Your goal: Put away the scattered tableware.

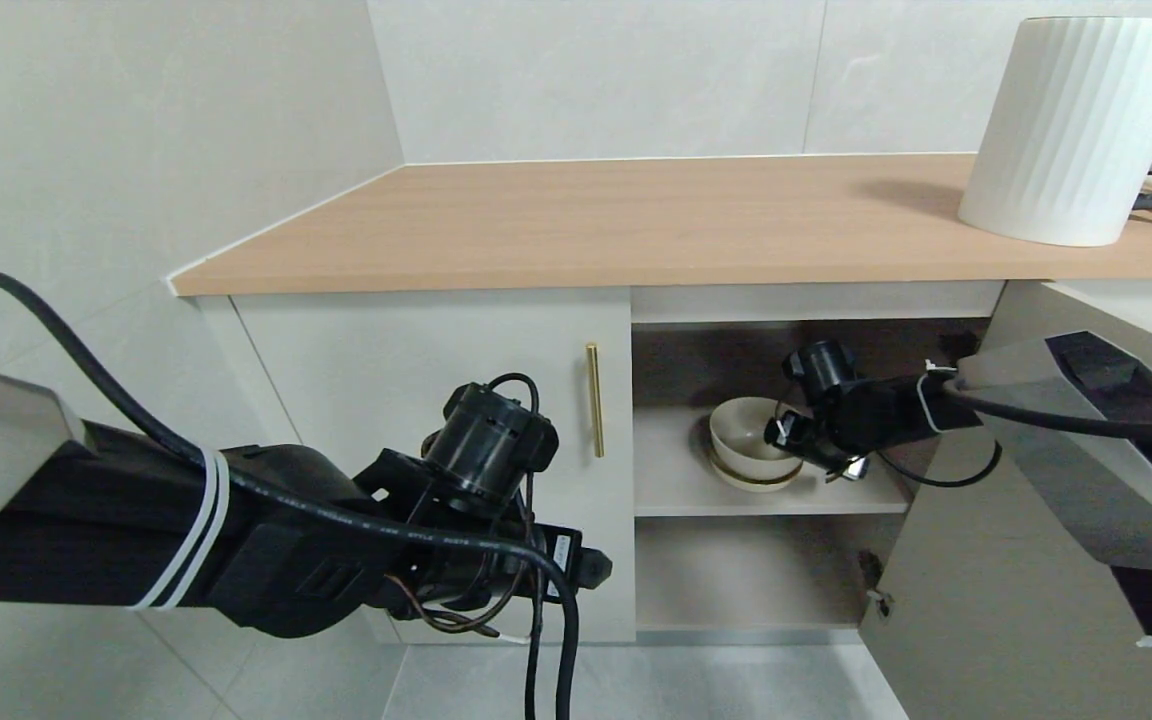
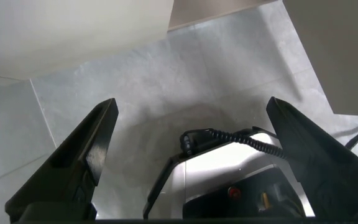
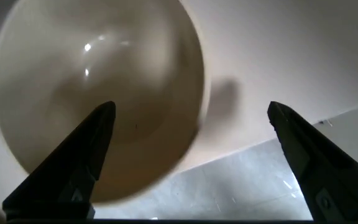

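Cabinet shelf (image 1: 671, 485): your right claw (image 1: 781, 432) hangs released, bowl (image 1: 741, 438) just ahead of it; left claw (image 2: 191, 106) also released.

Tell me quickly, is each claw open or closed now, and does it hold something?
Left claw: open, holding nothing.
Right claw: open, holding nothing, close to the bowl.

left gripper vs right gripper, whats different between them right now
The left gripper hangs low over the floor, before the shut cabinet door; the right gripper is inside the cabinet, above the shelf. The left gripper faces the floor; the right gripper faces a bowl. Both are open.
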### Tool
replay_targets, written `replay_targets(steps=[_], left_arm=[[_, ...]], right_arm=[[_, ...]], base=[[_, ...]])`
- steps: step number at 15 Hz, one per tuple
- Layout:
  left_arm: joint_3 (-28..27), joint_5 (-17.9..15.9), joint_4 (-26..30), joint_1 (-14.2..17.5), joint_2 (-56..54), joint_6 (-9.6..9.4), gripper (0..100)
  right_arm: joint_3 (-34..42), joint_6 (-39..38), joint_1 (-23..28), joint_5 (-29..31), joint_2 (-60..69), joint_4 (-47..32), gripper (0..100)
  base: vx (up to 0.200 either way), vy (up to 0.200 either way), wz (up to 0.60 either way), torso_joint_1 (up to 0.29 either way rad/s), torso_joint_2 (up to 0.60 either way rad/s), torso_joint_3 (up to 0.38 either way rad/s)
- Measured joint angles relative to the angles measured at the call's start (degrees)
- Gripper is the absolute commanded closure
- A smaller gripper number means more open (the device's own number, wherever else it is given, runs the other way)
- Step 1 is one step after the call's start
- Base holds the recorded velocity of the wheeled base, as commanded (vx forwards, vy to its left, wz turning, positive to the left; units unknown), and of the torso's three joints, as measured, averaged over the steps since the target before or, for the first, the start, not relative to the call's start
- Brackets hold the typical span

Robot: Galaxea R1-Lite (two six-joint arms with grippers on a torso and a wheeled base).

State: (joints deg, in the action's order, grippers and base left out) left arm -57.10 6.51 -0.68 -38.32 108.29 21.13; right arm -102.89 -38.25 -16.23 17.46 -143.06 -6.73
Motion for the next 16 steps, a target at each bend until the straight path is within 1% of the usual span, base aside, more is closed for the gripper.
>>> replay_targets(steps=[2,5,6,8,11,13,16], left_arm=[[0.0,0.0,0.09,0.17,-0.1,0.02,0],[0.51,0.0,0.09,0.37,-0.55,0.09,0],[0.95,-0.02,0.13,0.37,-0.9,0.27,0],[1.79,-0.09,0.13,0.43,-1.95,1.65,0],[3.16,-0.22,0.0,0.43,-3.88,1.96,0],[3.39,-0.16,0.02,0.43,-4.51,1.97,0],[3.5,-0.11,0.0,0.41,-4.84,1.96,0]], right_arm=[[5.05,-0.17,-0.55,-0.55,3.58,-0.55,0],[16.24,0.68,-2.9,-1.29,12.7,-0.85,0],[20.29,1.83,-4.04,-1.39,16.3,-0.84,0],[29.11,3.63,-6.79,-1.45,23.8,-0.85,0],[41.01,4.45,-11.39,-1.54,32.06,-0.95,0],[46.25,4.51,-12.91,-1.73,34.95,-0.85,0],[50.08,5.03,-13.75,-3.21,37.55,-0.95,0]], base=[[0.0,0.0,0.0,0.0,0.0,0.0],[0.0,0.0,0.0,0.0,0.0,0.0],[0.0,0.0,0.0,0.0,0.0,0.0],[0.0,0.0,0.0,0.0,0.0,0.0],[0.0,0.0,0.0,0.0,0.0,0.0],[-0.2,0.0,0.0,0.002,0.01,0.002],[-0.2,0.0,0.0,0.004,0.01,-0.001]])
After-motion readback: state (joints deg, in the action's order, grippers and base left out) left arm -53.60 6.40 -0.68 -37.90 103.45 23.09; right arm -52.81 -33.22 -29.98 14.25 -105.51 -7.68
